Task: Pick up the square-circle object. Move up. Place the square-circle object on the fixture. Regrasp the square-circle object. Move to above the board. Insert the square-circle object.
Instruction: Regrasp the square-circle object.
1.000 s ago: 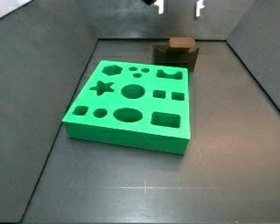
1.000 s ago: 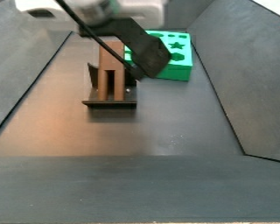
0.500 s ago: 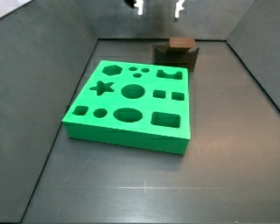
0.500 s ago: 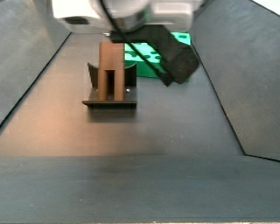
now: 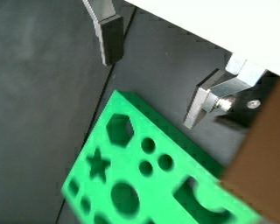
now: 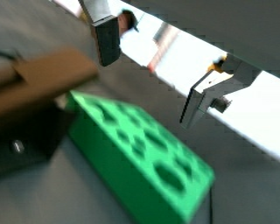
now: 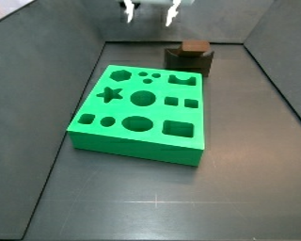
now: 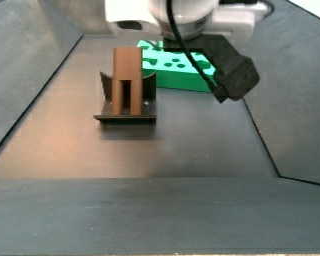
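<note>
Side view: high, looking down the bench at the board [image 7: 140, 109], fixture [image 7: 191, 56] behind it, claw [image 7: 150, 11] at the frame's upper edge. Opposing side view: also high, fixture [image 8: 125, 100] in front, board [image 8: 179, 66] beyond. Both wrist views: looking past the fingers [image 5: 108, 39] [image 6: 106, 41] onto the board [image 5: 136, 175] [image 6: 143, 157], close.

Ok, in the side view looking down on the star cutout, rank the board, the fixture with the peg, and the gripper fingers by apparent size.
1. The board, by far the largest.
2. The fixture with the square-circle object on it.
3. The gripper, fingers open and empty, cropped at the frame edge, so unsure.
</note>
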You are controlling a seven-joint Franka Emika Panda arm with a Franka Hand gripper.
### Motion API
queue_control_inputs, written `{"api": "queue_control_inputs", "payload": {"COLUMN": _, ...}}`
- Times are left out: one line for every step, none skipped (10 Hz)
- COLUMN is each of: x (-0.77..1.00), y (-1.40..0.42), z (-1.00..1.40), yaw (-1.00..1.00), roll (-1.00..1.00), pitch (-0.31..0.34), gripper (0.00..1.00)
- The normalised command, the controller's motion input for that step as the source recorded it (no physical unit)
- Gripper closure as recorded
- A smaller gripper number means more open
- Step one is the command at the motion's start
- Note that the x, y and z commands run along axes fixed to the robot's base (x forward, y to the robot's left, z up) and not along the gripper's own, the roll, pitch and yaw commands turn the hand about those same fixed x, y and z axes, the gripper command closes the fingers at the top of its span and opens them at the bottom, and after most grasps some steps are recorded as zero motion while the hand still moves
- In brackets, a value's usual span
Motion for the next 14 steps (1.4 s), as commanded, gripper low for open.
{"api": "queue_control_inputs", "payload": {"x": -0.13, "y": -1.00, "z": -0.40, "yaw": -1.00, "roll": 0.82, "pitch": -0.065, "gripper": 0.00}}
{"api": "queue_control_inputs", "payload": {"x": -0.07, "y": -0.85, "z": -0.24, "yaw": -1.00, "roll": 0.81, "pitch": -0.103, "gripper": 0.00}}
{"api": "queue_control_inputs", "payload": {"x": -0.07, "y": -0.63, "z": -0.15, "yaw": -1.00, "roll": 0.81, "pitch": -0.134, "gripper": 0.00}}
{"api": "queue_control_inputs", "payload": {"x": -0.07, "y": -0.34, "z": -0.05, "yaw": -1.00, "roll": 0.80, "pitch": -0.177, "gripper": 0.00}}
{"api": "queue_control_inputs", "payload": {"x": -0.07, "y": -0.20, "z": -0.02, "yaw": -1.00, "roll": 0.80, "pitch": -0.198, "gripper": 0.00}}
{"api": "queue_control_inputs", "payload": {"x": -0.06, "y": -0.05, "z": 0.00, "yaw": -1.00, "roll": 0.78, "pitch": -0.239, "gripper": 0.00}}
{"api": "queue_control_inputs", "payload": {"x": -0.04, "y": -0.04, "z": -0.01, "yaw": -1.00, "roll": 0.77, "pitch": -0.263, "gripper": 0.00}}
{"api": "queue_control_inputs", "payload": {"x": -0.04, "y": -0.04, "z": 0.00, "yaw": -1.00, "roll": 0.76, "pitch": -0.297, "gripper": 0.00}}
{"api": "queue_control_inputs", "payload": {"x": -0.05, "y": -0.02, "z": 0.01, "yaw": -1.00, "roll": 0.75, "pitch": -0.315, "gripper": 0.00}}
{"api": "queue_control_inputs", "payload": {"x": -0.06, "y": -0.02, "z": 0.01, "yaw": -1.00, "roll": 0.74, "pitch": -0.349, "gripper": 0.00}}
{"api": "queue_control_inputs", "payload": {"x": -0.05, "y": -0.02, "z": 0.01, "yaw": -1.00, "roll": 0.73, "pitch": -0.370, "gripper": 0.00}}
{"api": "queue_control_inputs", "payload": {"x": -0.05, "y": -0.01, "z": 0.01, "yaw": -1.00, "roll": 0.71, "pitch": -0.395, "gripper": 0.00}}
{"api": "queue_control_inputs", "payload": {"x": -0.05, "y": 0.00, "z": 0.01, "yaw": -1.00, "roll": 0.70, "pitch": -0.403, "gripper": 0.00}}
{"api": "queue_control_inputs", "payload": {"x": -0.05, "y": -0.02, "z": 0.01, "yaw": -1.00, "roll": 0.68, "pitch": -0.414, "gripper": 0.00}}
